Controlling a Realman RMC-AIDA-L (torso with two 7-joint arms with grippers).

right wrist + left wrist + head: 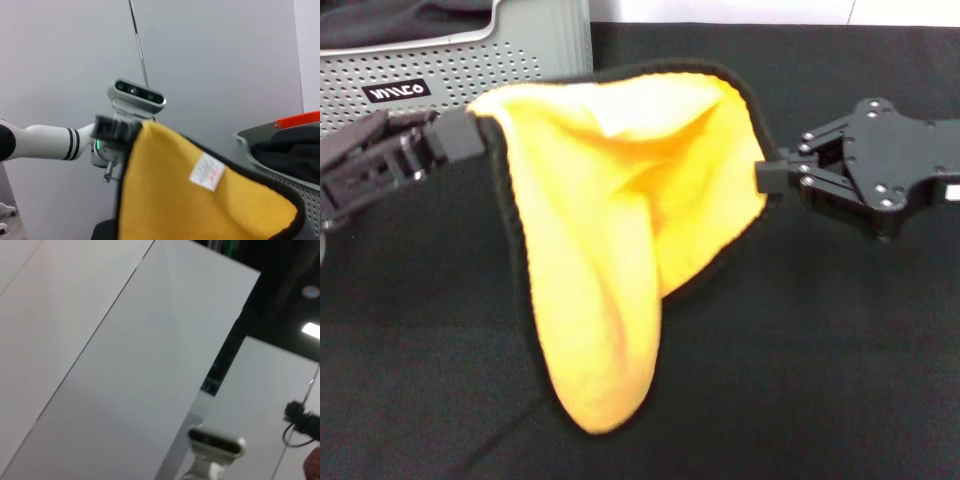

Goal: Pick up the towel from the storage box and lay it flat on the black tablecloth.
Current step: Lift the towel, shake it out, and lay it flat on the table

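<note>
Hanging in the air between both tools, the towel (610, 250) shows its yellow face with black trim along the edges; the middle sags in a long fold towards the near edge of the black tablecloth (800, 380) but whether its tip touches the cloth cannot be told. The white tag (207, 171) shows in the right wrist view.

Left tool (455, 135): closed on one upper corner of the towel, just in front of the storage box (470, 60). Right tool (770, 178): closed on the opposite upper corner, nearer the right edge of the worktop.

Step in hand, as judged: towel is out of the box and held spread, pick-up done, laying not yet done. Next move calls for lowering both corners together over open tablecloth, keeping them pulled apart so the sagging fold opens rather than bunches underneath, then releasing.

Storage box sits at the far left corner of the worktop, black label (398, 92) facing forward. Inside it lies a dark cloth (290, 152); nothing else can be made out. Left wrist view shows mostly wall panels.
</note>
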